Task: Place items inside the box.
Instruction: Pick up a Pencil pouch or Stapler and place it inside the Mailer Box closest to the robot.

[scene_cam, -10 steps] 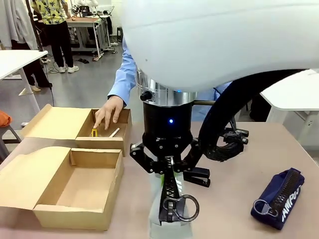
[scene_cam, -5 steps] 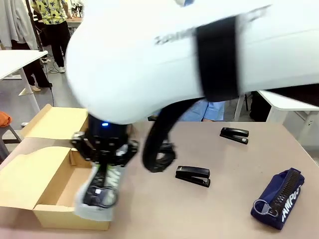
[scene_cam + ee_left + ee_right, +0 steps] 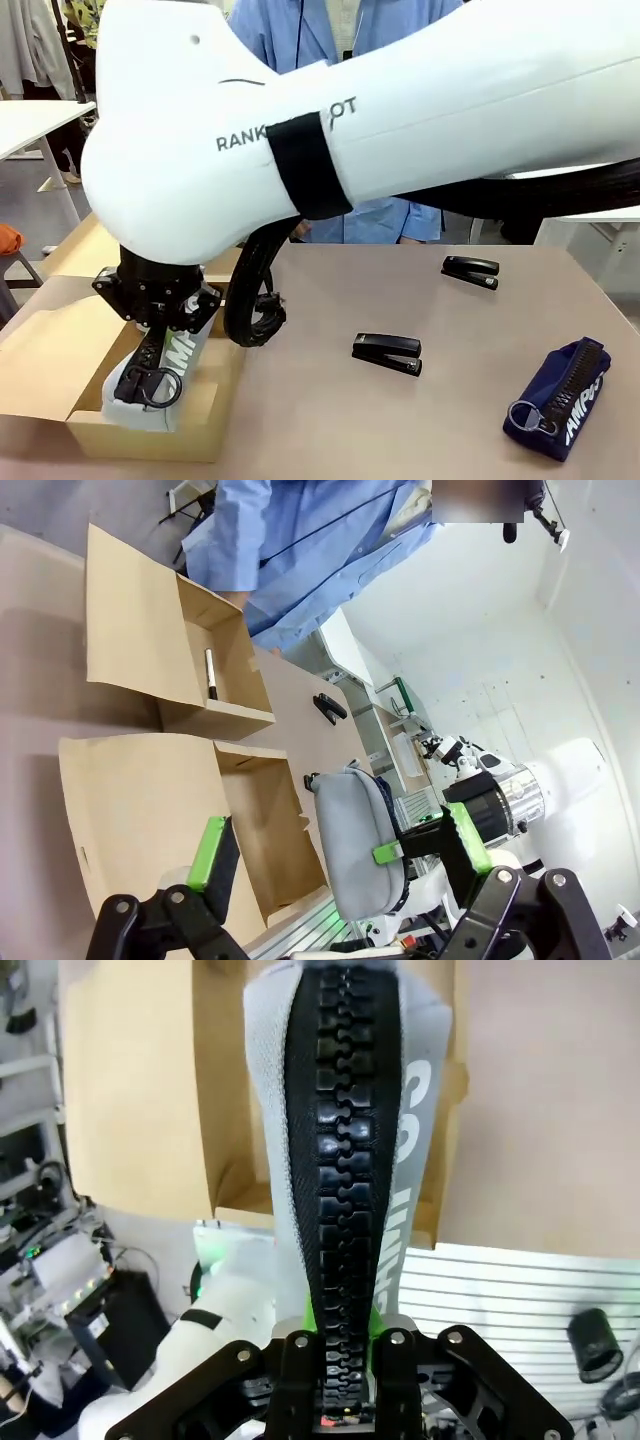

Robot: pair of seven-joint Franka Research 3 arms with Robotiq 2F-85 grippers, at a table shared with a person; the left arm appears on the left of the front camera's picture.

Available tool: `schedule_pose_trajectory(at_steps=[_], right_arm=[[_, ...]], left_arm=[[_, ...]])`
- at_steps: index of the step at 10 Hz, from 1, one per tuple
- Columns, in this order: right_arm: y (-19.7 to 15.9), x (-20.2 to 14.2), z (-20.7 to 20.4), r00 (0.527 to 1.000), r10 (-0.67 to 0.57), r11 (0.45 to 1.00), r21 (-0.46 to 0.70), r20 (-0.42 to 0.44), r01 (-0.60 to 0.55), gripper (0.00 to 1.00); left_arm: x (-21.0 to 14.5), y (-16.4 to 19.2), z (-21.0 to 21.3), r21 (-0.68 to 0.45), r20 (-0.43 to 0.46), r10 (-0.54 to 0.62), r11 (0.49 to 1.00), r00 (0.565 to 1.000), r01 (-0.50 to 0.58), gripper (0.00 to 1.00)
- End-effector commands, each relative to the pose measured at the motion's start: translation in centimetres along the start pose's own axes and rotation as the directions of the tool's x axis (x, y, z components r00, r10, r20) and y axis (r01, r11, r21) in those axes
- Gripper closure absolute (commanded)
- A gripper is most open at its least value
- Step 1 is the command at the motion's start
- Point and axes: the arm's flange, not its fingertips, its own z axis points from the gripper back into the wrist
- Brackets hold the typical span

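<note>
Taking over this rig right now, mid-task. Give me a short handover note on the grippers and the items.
Left gripper: open, holding nothing.
Right gripper: fingers shut on the grey pencil case, holding it tilted at the near box, not yet let go.
Done: a white pen lies in the far box.
Left to do: release the grey case, then box the two black staplers and the navy pencil case, all lying on the table.
</note>
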Motion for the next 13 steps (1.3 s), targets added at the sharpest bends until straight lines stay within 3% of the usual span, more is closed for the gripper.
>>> schedule_pose_trajectory(at_steps=[1, 5, 9, 13], right_arm=[[2.3, 0.4, -1.8, 1.0, 0.031, 0.999, 0.017, -0.002, -0.031, 0.89], [5.9, 4.6, -3.7, 0.998, 0.038, 0.999, -0.002, -0.043, -0.038, 0.89], [5.4, 6.5, -7.5, 0.989, 0.052, 0.997, -0.046, -0.138, -0.058, 0.89], [4.7, 7.1, -12.1, 0.987, 0.048, 0.996, -0.072, -0.155, -0.06, 0.89]], left_arm=[[0.0, -0.2, -0.1, -0.016, 0.012, -0.02, 1.0, 1.0, 0.02, 0.0], [0.0, -0.2, -0.1, -0.016, 0.012, -0.02, 1.0, 1.0, 0.02, 0.0], [0.0, -0.2, -0.1, -0.016, 0.012, -0.02, 1.0, 1.0, 0.02, 0.0], [0.0, -0.2, -0.1, -0.016, 0.012, -0.02, 1.0, 1.0, 0.02, 0.0]])
